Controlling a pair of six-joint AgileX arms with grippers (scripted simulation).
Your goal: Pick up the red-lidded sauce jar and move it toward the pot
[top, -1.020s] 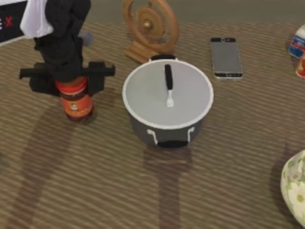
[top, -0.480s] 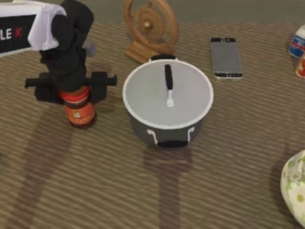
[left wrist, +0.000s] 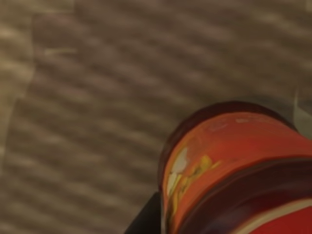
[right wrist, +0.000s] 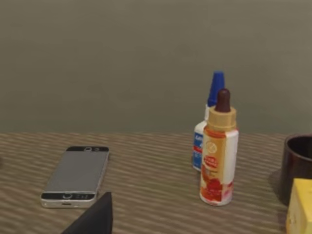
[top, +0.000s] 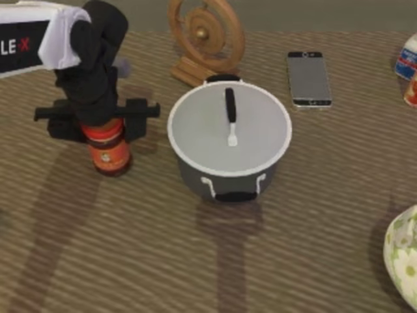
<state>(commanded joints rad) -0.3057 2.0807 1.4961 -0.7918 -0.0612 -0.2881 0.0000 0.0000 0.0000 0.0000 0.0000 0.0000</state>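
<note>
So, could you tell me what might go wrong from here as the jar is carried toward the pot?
The left gripper holds the red-lidded sauce jar only near its lid, so it could slip or swing. The pot sits close on the right; a low carry might knock its wall.

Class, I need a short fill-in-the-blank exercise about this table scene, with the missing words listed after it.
1. The left tool is over the red-lidded sauce jar, which is to the ____ of the pot in the top view.
2. The pot's lid handle is coloured ____.
3. Behind the pot stands a ____ wheel ornament.
4. The phone lies to the pot's ____ in the top view.

Missing words: left; black; wooden; right
</note>
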